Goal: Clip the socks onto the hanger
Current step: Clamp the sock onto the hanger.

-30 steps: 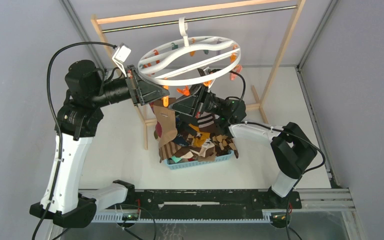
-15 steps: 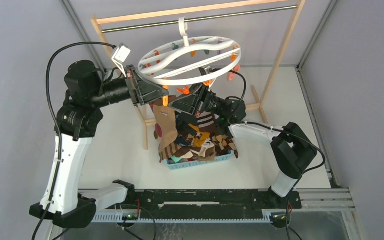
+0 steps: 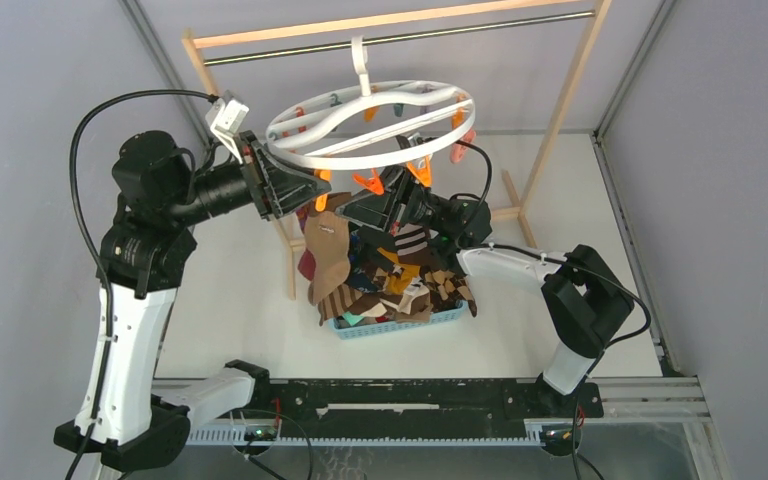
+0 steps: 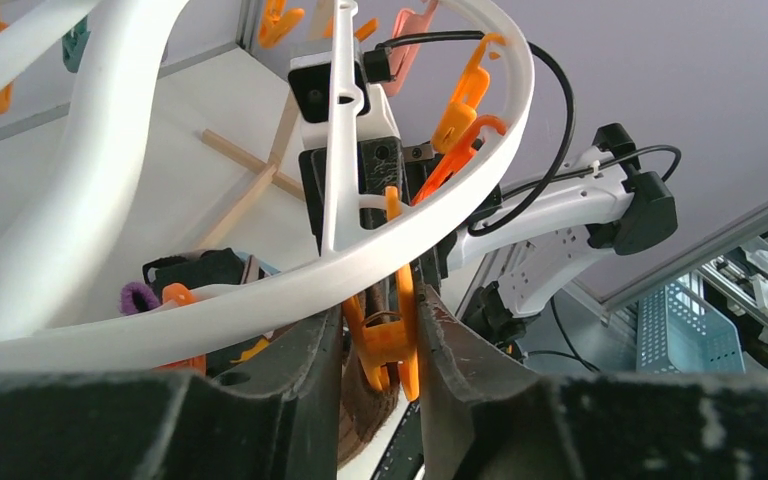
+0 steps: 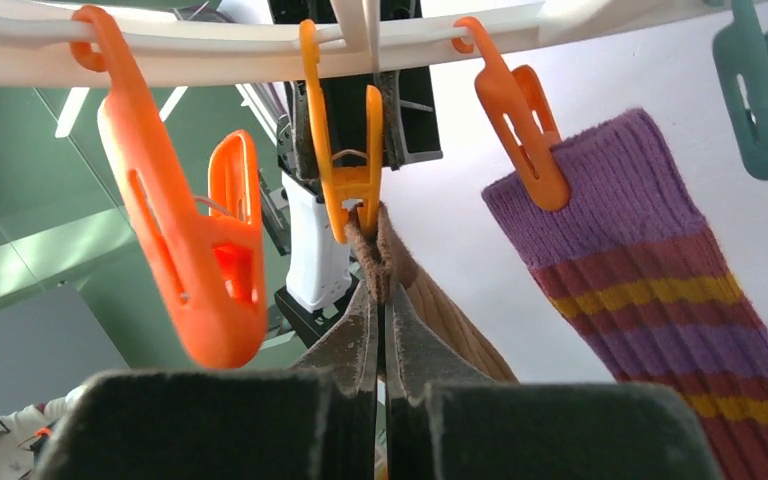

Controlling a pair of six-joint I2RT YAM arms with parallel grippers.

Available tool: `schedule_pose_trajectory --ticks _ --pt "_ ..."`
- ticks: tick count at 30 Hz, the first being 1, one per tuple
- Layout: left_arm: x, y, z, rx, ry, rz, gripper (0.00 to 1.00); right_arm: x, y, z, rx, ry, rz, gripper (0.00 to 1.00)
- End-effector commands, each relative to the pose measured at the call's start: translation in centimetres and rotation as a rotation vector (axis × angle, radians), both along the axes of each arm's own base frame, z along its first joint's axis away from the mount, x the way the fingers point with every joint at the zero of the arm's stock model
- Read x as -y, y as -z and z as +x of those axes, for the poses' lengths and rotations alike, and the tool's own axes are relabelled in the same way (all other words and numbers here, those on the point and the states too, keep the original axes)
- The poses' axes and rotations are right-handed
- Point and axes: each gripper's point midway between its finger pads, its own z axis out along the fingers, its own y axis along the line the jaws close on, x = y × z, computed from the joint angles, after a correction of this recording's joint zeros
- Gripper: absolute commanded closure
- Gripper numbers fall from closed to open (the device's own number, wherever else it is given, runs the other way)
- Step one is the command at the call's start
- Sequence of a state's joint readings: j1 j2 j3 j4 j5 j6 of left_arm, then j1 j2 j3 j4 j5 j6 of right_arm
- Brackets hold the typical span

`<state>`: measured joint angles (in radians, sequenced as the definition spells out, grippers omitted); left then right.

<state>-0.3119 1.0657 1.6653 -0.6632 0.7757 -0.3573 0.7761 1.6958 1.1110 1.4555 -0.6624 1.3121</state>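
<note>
Purple striped sock (image 5: 650, 260) hangs clipped on the hanger (image 5: 210, 42), top of frame. My right jaws pinch a brown sock (image 5: 385, 255) into the orange clothespin (image 5: 345, 180), which my left jaws are releasing. Many socks (image 3: 400, 280) remain, lower centre.

You get bright, even light, faint shadows; the black fingers (image 4: 290, 400) of the left gripper (image 4: 380, 335) blur, with sharp focus beyond them.

no readable text, labels or numbers
</note>
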Motion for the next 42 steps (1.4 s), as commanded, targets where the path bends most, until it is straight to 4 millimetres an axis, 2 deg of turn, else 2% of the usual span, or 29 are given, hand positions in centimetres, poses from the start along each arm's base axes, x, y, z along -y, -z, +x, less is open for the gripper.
schedule_pose_trajectory --ticks 1,5,10,12,14,15,16,21,26,30,34,38,40,42 --pt "0.1 -0.3 -0.8 0.049 0.038 0.005 0.68 1.8 -5.1 -2.1 0.109 -0.004 0.138 1.0" --pt "0.1 -0.1 -0.8 0.046 0.038 0.009 0.69 1.5 -5.6 -2.6 0.12 -0.017 0.148 1.0" --pt "0.1 0.0 -0.9 0.046 0.038 0.012 0.6 1.4 -5.5 -2.4 0.115 -0.012 0.149 1.0" --pt "0.0 -0.1 -0.9 0.048 0.029 0.013 0.42 1.2 -5.2 -2.3 0.111 -0.014 0.144 0.99" --pt "-0.2 -0.2 -1.0 0.051 0.016 0.015 0.21 1.2 -5.1 -2.3 0.107 -0.014 0.14 0.94" --pt "-0.4 -0.3 -1.0 0.05 0.006 0.015 0.06 1.1 -4.9 -2.1 0.099 -0.013 0.137 0.91" --pt "-0.5 -0.3 -1.0 0.054 -0.007 0.016 0.01 1.1 -4.8 -2.0 0.093 -0.01 0.137 0.9" --pt "-1.6 0.3 -1.0 0.053 -0.083 0.047 0.0 1.0 -4.5 -1.6 0.07 0.002 0.139 0.8" --pt "-2.9 4.0 -1.1 0.001 -0.158 0.104 0.0 0.9 -4.4 -1.6 0.061 0.004 0.139 0.74" --pt "-2.6 6.4 -1.6 -0.045 -0.131 0.105 0.05 0.6 -4.0 -1.7 0.05 0.0 0.131 0.74" --pt "-2.5 6.7 -1.4 -0.05 -0.124 0.111 0.17 0.6 -2.9 -1.6 0.027 0.009 0.114 0.71" --pt "-2.7 6.4 -1.2 -0.017 -0.135 0.125 0.21 1.3 -0.8 -1.0 -0.016 0.065 0.082 0.61" --pt "-2.8 6.5 -1.1 -0.01 -0.135 0.133 0.24 1.7 0.7 -0.6 -0.042 0.104 0.056 0.53" --pt "-2.8 6.6 -1.1 -0.005 -0.134 0.14 0.26 2.1 1.8 -0.4 -0.059 0.143 0.026 0.5"
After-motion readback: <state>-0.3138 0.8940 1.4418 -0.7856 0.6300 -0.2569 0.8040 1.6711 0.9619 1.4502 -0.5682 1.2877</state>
